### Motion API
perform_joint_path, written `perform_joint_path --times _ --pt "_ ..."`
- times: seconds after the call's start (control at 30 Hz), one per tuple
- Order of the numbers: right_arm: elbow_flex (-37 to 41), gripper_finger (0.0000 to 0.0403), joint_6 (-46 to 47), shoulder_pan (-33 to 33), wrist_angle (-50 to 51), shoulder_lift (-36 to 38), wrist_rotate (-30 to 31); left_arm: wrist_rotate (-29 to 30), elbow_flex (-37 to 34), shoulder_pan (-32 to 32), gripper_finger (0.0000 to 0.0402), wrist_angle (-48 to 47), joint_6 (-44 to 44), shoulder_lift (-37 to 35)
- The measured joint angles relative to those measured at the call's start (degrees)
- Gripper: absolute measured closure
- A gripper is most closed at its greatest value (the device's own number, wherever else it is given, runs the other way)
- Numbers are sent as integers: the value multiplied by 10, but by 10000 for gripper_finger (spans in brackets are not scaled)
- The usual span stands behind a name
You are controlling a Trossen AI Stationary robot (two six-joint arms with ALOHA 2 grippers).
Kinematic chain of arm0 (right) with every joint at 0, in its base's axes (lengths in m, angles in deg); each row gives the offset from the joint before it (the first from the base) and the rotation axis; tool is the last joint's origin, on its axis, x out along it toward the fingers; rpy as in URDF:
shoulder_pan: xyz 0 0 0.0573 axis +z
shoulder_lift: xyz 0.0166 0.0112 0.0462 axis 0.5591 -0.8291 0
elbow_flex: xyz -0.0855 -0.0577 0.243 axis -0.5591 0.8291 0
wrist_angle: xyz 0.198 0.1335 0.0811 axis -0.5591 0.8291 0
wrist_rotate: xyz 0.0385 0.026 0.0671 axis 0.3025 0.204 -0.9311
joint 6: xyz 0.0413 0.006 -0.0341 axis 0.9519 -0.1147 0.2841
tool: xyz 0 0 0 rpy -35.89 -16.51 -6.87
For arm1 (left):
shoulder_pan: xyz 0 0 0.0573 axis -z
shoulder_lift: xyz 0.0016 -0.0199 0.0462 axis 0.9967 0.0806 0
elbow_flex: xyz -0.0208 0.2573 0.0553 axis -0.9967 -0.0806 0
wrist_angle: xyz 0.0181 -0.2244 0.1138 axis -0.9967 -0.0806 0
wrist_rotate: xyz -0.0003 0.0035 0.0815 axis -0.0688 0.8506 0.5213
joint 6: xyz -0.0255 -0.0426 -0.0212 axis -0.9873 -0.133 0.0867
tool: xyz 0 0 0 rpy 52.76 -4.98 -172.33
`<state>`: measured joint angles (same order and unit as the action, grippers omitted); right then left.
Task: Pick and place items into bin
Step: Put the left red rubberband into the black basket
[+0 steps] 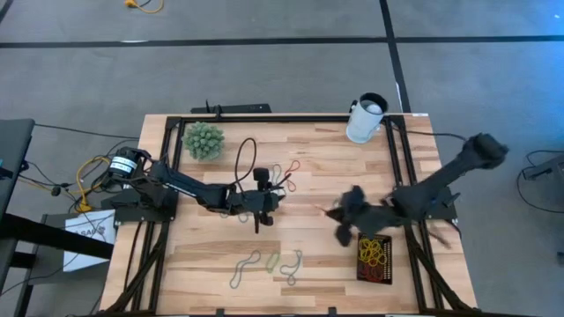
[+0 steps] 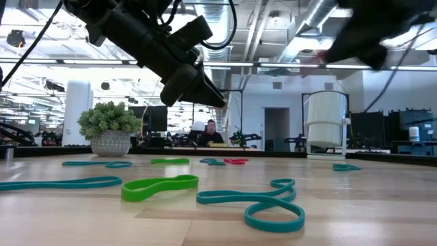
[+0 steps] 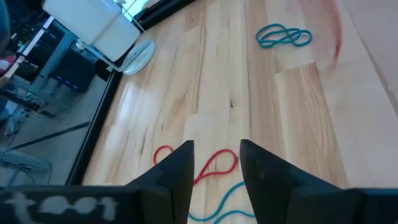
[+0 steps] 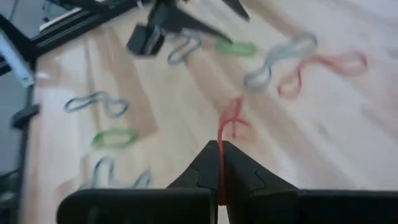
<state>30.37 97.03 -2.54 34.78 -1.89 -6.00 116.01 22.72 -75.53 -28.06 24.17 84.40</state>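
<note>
Rubber-band items lie flat on the wooden table: a red band [image 3: 214,165] and a teal one [image 3: 283,37] ahead of my left gripper [image 3: 216,155], and grey and green ones [image 1: 269,261] near the front edge. My left gripper [image 1: 269,195] hovers open at mid-table, touching nothing. The black bin [image 1: 363,269] at the front right holds yellow and red bands. Just left of the bin my right gripper [image 1: 339,216] is shut on a red band [image 4: 233,121] and blurred. My right gripper pinches one red band between its two shut fingers; a strand [image 4: 220,168] runs back between the pads. The free loop [image 4: 235,124] sticks out past the fingertips. The fingers slant down over the table.
A white cup [image 1: 366,119] stands at the far right corner and a green spiky plant in a pot [image 1: 203,141] at the far left. More teal and green bands [image 2: 160,186] lie near the front. Black frame rails [image 1: 264,117] border the table.
</note>
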Motion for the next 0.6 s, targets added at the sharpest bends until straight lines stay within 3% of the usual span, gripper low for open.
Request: perform_joint_path --times 0.13,0.37,0.6 --pt "0 403 142 96 97 67 -19 -5 0 0 280 0 -3 0" --pt "0 403 291 251 107 77 -94 -10 0 -1 280 0 -5 0" --pt "0 403 437 356 161 77 -56 -11 0 -2 280 0 -9 0"
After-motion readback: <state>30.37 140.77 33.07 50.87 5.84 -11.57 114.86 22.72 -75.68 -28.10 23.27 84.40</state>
